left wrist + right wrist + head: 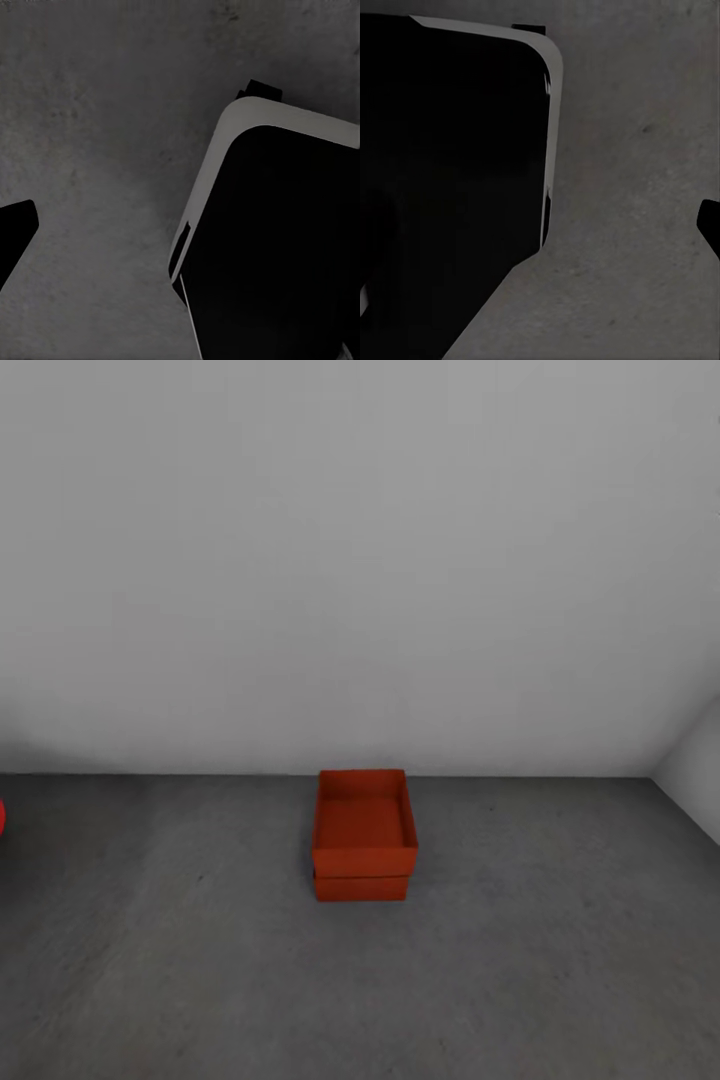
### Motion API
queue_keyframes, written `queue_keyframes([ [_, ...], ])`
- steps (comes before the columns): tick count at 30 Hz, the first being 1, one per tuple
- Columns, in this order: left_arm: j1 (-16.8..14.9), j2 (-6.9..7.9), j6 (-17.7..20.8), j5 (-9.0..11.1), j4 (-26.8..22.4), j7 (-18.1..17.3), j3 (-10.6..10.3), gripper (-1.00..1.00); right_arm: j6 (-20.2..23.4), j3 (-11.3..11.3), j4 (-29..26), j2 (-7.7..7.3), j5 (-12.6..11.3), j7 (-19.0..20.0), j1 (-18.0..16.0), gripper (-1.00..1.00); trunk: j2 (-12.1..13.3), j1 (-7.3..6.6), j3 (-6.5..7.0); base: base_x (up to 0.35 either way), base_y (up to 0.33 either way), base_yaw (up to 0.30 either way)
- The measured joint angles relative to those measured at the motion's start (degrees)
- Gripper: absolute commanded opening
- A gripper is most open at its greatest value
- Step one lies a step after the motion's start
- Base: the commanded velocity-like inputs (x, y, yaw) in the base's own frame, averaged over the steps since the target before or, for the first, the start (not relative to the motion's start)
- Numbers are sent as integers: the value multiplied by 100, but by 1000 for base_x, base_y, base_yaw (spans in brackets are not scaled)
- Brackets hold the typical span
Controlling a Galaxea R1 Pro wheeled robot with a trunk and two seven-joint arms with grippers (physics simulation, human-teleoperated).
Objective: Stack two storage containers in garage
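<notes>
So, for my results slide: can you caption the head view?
Two red-orange storage containers stacked on the dark grey garage floor, near the plain white wall.

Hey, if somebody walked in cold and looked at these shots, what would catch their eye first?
The two red-orange storage containers: the upper container, open-topped, sits stacked on the lower container, mid-frame in the head view. They stand on the dark grey concrete floor, close to the plain white-grey wall. A sliver of something red shows at the left edge.
</notes>
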Motion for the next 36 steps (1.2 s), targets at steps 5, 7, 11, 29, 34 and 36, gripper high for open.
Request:
queue_keyframes([
  [5,0,0,0,0,0,0,0,100,2,0,0,0,1,0,0,100,0,0,46,0,0,0],
  [7,0,0,0,0,0,0,0,100,1,0,0,0,0,0,0,100,0,0,64,0,0,0],
  [11,0,0,0,0,0,0,0,100,1,-1,0,0,3,0,0,100,0,0,101,0,0,0],
  [29,0,0,0,0,0,0,1,100,-4,0,0,0,-1,0,0,100,0,0,266,0,0,0],
  [34,0,0,0,0,0,0,0,100,-3,0,0,0,-1,0,0,100,0,0,311,0,0,0],
  [36,0,0,0,0,0,0,0,100,-2,0,0,0,-1,0,0,100,0,0,330,0,0,0],
])
